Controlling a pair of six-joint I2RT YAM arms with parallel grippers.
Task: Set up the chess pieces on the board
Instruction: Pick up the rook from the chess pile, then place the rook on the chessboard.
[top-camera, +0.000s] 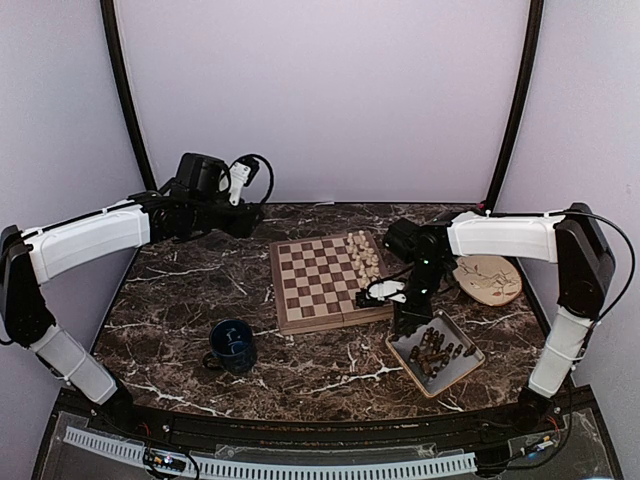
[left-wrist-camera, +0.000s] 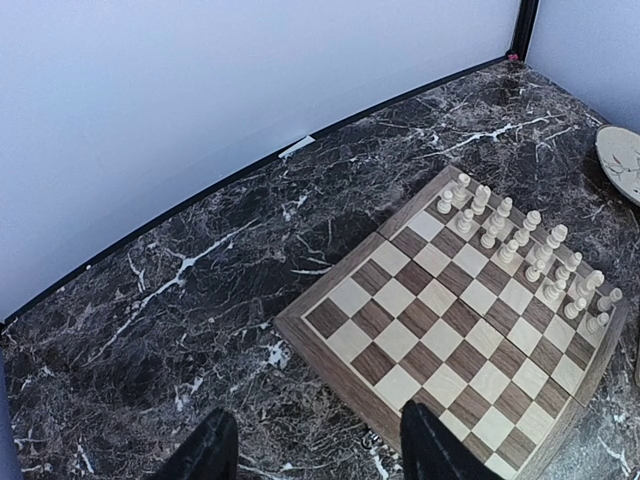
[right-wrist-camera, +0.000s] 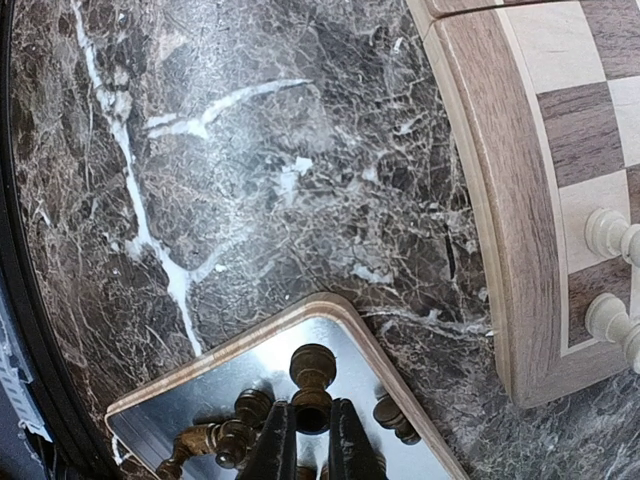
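My right claw (right-wrist-camera: 312, 410) is clenched on the stem of a dark piece (right-wrist-camera: 312, 366) over the grey tray (right-wrist-camera: 215, 388), which sits just off the near-right corner of the board (top-camera: 312, 282). Pinching below the knob should keep the piece from slipping and hold it upright for setting down. The cream pieces (top-camera: 366, 258) stand in two rows along the board's right edge, so I judge the dark set belongs on the bare left edge. My left claw (left-wrist-camera: 320, 455) hangs released, fingers wide, beyond the board's far-left corner, out of the way. Only the right wrist view shows the pinch, since the overhead hides it under the arm. Both that view and the overhead show the other dark pieces heaped in the tray. Whether the piece is off the tray floor I cannot tell.
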